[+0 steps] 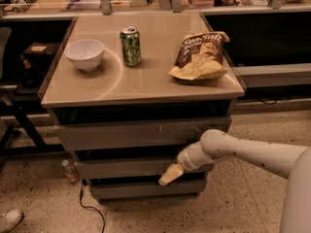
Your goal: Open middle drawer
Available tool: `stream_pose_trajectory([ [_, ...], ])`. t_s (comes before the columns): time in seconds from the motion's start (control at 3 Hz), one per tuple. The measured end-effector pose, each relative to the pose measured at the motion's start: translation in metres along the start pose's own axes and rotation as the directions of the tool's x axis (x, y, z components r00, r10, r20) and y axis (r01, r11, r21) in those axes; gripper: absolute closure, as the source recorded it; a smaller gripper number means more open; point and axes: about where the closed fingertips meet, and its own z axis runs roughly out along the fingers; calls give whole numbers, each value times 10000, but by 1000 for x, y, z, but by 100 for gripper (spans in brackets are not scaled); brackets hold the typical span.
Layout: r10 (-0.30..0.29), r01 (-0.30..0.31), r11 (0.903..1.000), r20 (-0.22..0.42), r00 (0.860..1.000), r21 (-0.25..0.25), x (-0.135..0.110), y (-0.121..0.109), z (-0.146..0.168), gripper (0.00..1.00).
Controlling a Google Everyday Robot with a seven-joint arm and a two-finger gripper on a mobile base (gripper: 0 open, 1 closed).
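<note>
— Where is the middle drawer (121, 168)?
— Under the taller scratched front (136, 134), above the shortest front (141, 189).
— And the gripper (171, 174)?
— At that drawer's lower edge, right of centre, reaching in from the right. Its tan tips are open, one hiding the other, holding nothing.
— Anything around?
— A bowl (84, 54), a can (130, 46) and a chip bag (201, 56) on top. A bottle (69, 171) and a cable (90, 210) are on the floor to the left.

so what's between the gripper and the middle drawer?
Nothing visible in the camera view: the gripper is at the lower edge of the middle drawer; contact unclear.
</note>
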Motion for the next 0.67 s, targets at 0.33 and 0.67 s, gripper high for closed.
stream_pose_trajectory([
  [0.33,235,-247,9992,-362,9991,-328,18,4,14,0],
  [0.67,244,-256,9991,-363,9990,-329,15,5,10,0],
])
